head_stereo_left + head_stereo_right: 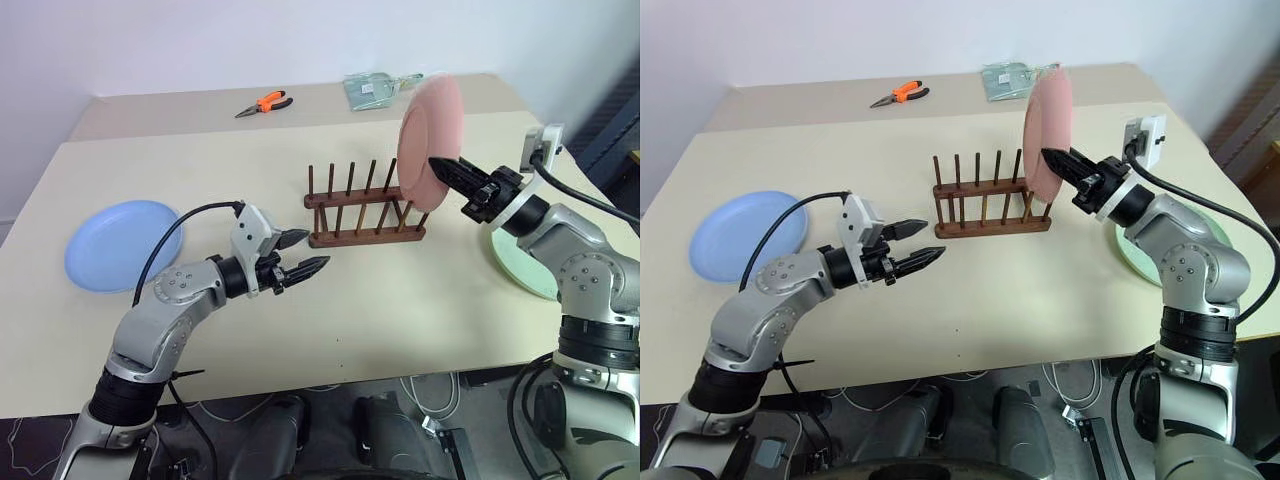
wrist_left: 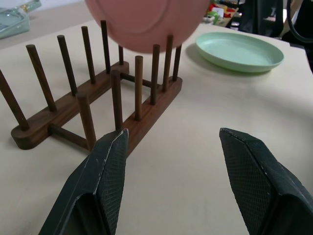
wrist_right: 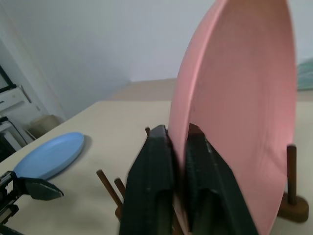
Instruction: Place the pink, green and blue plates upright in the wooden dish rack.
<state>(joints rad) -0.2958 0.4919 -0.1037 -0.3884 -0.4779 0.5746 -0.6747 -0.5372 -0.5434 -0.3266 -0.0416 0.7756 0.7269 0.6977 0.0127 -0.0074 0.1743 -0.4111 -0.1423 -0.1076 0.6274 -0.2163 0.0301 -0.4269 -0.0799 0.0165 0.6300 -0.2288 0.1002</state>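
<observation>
Beige tabletop [image 1: 300, 330] against a pale wall. Wooden dish rack [image 1: 364, 205] mid-table. Right gripper [image 1: 447, 169] pinches the pink plate [image 1: 429, 140] upright at the rack's right end. Left gripper [image 1: 306, 252] spread, empty, near the rack's left end. Blue plate [image 1: 122, 243] flat far left; green plate [image 1: 520, 263] flat at right. Orange-handled pliers [image 1: 264, 102] at the back.

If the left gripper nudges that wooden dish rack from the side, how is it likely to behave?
The wooden dish rack looks small and narrow with thin pegs, so it is probably light and would likely slide on the smooth table rather than resist. With the pink plate upright at one end, towering over the pegs, a push may tip that plate.
</observation>
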